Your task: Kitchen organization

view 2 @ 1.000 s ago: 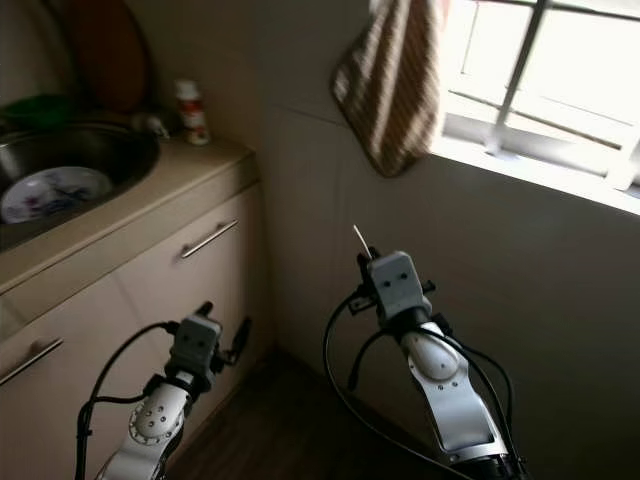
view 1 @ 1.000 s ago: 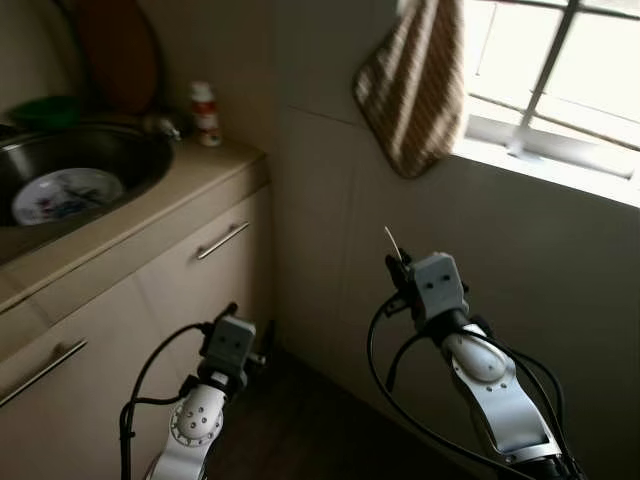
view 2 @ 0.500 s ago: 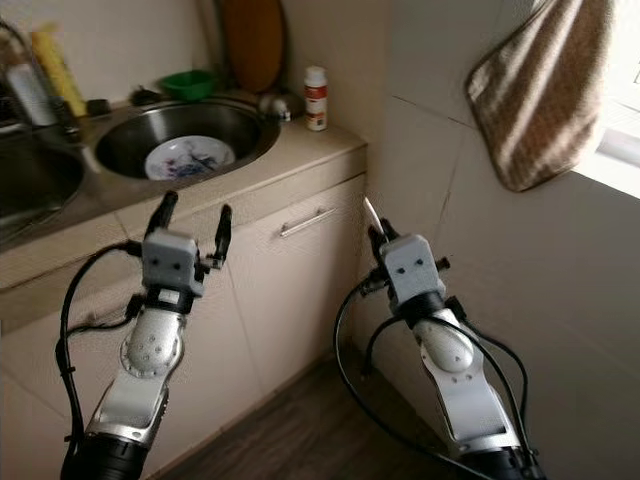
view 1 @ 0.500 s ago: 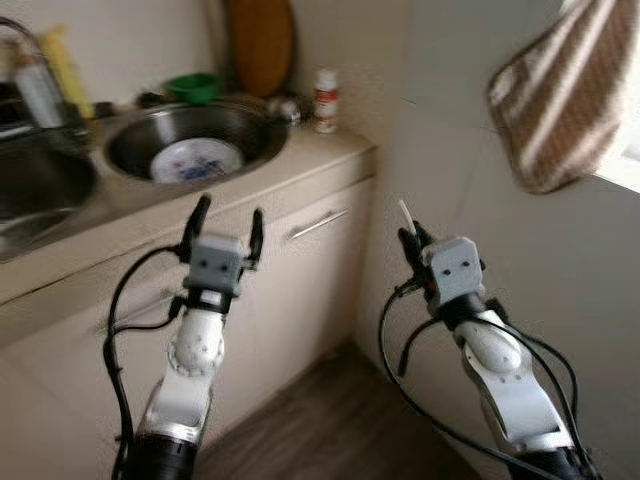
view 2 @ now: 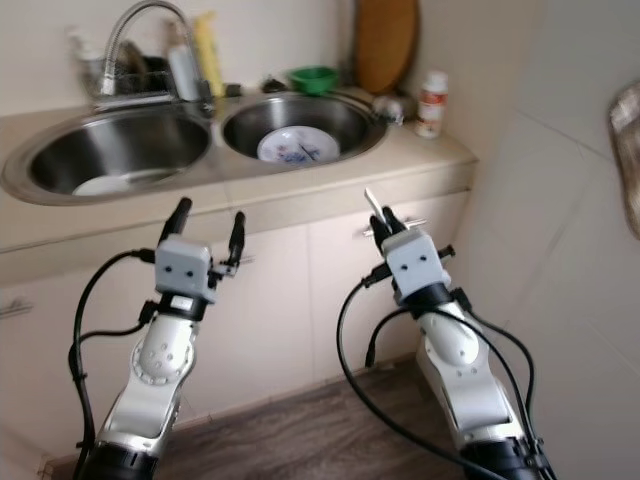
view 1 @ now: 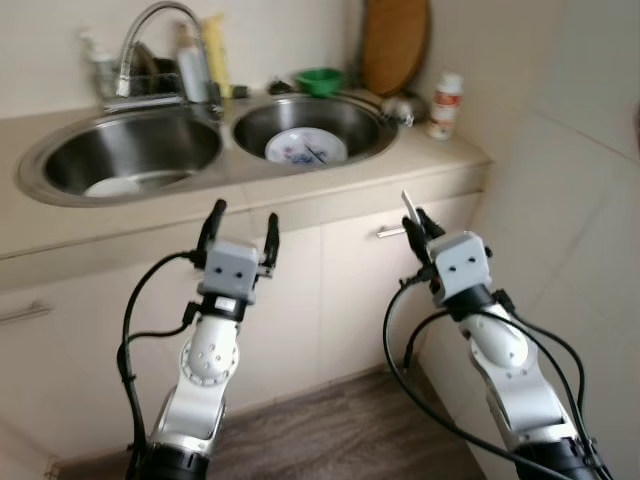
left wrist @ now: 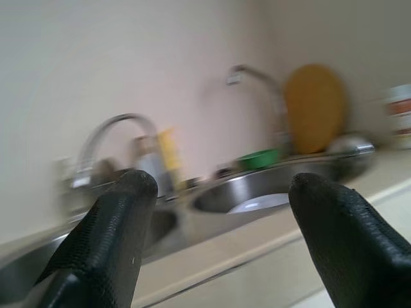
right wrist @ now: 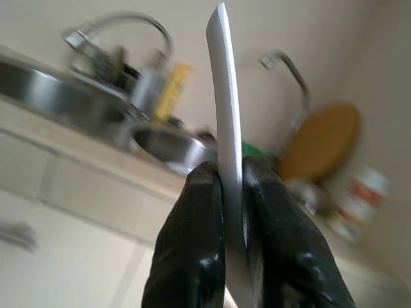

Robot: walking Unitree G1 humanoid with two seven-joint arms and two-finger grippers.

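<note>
A double steel sink is set in the beige counter (view 1: 455, 160). The right basin (view 1: 370, 125) holds a patterned plate (view 1: 305, 147); something white (view 1: 115, 185) lies in the left basin. My right gripper (view 1: 422, 226) is held up before the cabinet doors, shut on a thin white utensil (view 1: 409, 207) that sticks up past the fingertips. In the right wrist view that utensil (right wrist: 226, 96) stands pinched between both fingers (right wrist: 192, 224). My left gripper (view 1: 240, 222) is open in front of the counter edge, nothing between its fingers (left wrist: 115, 218).
A faucet (view 1: 150, 30) with bottles beside it stands behind the sink. A green bowl (view 1: 318, 80), a wooden board (view 1: 395, 45) and a small red-labelled bottle (view 1: 445, 105) are at the back right. A tiled wall (view 1: 580, 200) closes the right side. A striped towel (view 2: 628, 140) hangs there.
The camera has swung left, from the window wall and towel to the sink counter. My left arm has risen with its gripper open. The right gripper still holds the white utensil.
</note>
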